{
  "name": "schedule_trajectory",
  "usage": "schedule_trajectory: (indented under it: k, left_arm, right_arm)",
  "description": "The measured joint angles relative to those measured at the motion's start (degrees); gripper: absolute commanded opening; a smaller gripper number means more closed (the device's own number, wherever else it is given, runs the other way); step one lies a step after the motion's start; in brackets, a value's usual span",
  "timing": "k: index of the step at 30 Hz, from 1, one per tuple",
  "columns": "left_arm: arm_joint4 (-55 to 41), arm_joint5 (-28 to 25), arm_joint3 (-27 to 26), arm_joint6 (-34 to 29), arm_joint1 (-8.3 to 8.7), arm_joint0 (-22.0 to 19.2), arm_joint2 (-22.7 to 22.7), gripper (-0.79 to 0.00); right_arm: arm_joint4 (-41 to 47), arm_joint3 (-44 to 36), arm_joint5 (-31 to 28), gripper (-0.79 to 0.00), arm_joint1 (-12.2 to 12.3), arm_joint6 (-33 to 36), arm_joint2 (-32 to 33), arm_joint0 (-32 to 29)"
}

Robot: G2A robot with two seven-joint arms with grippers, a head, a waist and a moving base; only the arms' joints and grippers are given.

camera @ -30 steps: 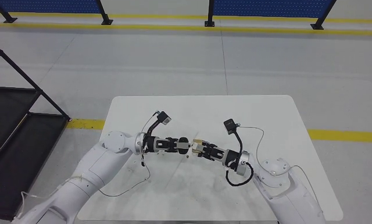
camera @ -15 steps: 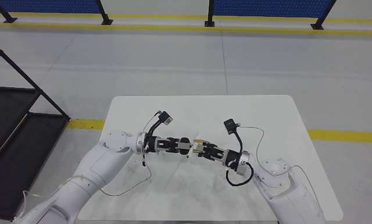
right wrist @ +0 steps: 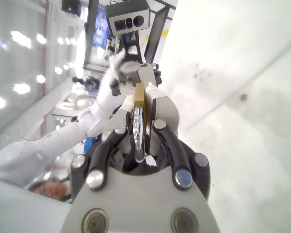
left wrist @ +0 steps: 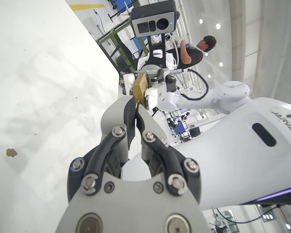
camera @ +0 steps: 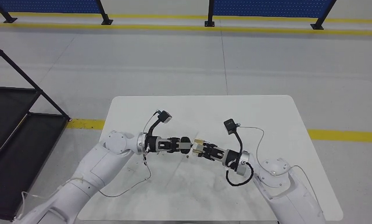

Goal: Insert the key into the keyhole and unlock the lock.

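Note:
A brass padlock (right wrist: 140,98) with a silver shackle (right wrist: 138,124) is held above the white table (camera: 261,113), and my right gripper (right wrist: 140,92) is shut on it. In the top view the lock (camera: 198,145) sits where the two arms meet, mid-table. My left gripper (left wrist: 135,103) is shut on a thin dark key (left wrist: 137,107). The key's tip is at the lock's (left wrist: 139,88) facing end. How deep the key sits in the keyhole is hidden. Both grippers (camera: 187,146) (camera: 203,149) stand nose to nose.
A small brown speck (left wrist: 11,152) lies on the table under the arms. A black metal rack (camera: 23,125) stands on the floor left of the table. Cables loop from both wrists, near the cameras (camera: 164,115) (camera: 230,125).
The left arm has edged slightly toward the lock. The right arm and the lock have stayed put.

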Motion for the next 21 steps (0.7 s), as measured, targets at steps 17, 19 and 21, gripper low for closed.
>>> schedule_trajectory:
  k: [17,19,21]
  left_arm:
    - [8.4,-6.7,-3.0,6.7,1.3,2.1,-0.9,-0.785]
    - [8.9,-7.3,-3.4,7.3,1.47,2.3,-0.9,-0.785]
    - [9.8,-8.1,-3.6,8.1,1.63,2.4,-1.0,-0.785]
  right_arm:
    - [0.0,0.0,0.0,-0.785,0.0,0.0,0.0,0.0]
    - [0.0,0.0,0.0,-0.785,0.0,0.0,0.0,0.0]
    - [0.0,0.0,0.0,-0.785,0.0,0.0,0.0,0.0]
